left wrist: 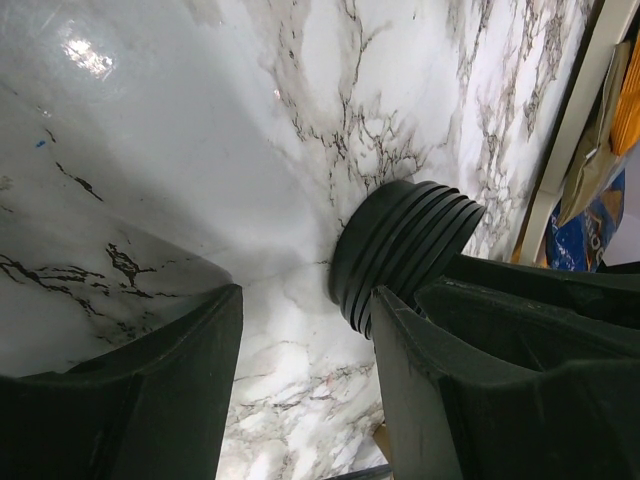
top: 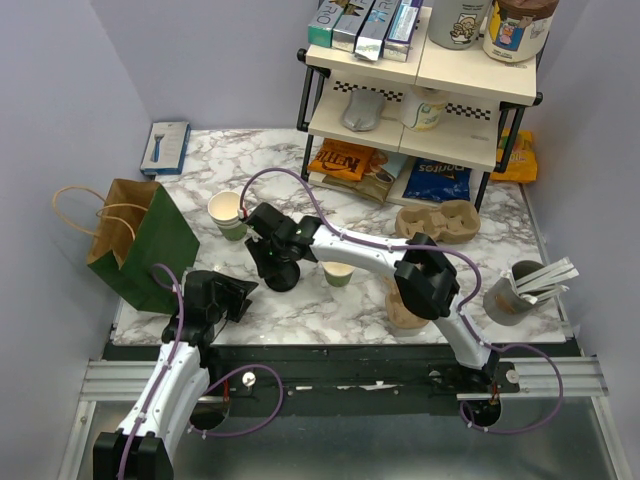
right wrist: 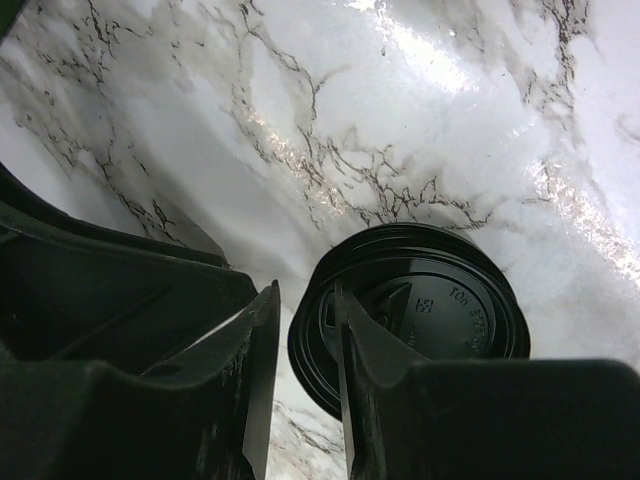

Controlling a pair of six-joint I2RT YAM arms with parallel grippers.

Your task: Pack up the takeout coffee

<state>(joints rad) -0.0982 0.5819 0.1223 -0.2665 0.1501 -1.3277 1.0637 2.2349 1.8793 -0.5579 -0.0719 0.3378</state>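
Evidently the right gripper [right wrist: 304, 297] straddles the rim of the black lid [right wrist: 430, 310], jaws narrowly apart, presumably to lift it, though a grip cannot be told; the left gripper [left wrist: 305, 315] hovers open, empty; the green cup [top: 339, 273] stands just beside.

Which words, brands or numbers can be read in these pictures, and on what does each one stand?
"Doritos": on the blue snack bag.
Orange bag: lettering too blurred to read.
Boxes on top of the shelf rack: lettering only partly readable.
Black lid: embossed marks, too small to read.
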